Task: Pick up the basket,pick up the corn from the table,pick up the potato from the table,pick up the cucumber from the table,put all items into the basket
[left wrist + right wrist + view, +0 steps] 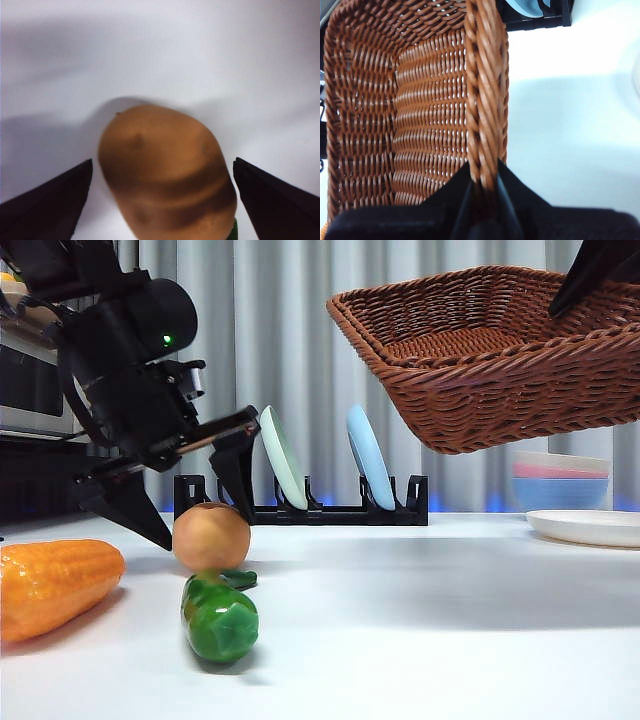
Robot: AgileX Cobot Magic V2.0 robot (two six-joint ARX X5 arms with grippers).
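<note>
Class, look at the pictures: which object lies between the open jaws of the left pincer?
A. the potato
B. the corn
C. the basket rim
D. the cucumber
A: in the left wrist view the potato sits between the spread jaws of the left pincer, which do not touch it; the basket is held up by the right pincer.

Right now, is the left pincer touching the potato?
Apart. The left wrist view shows white table between the potato and each jaw of the open left pincer.
</note>
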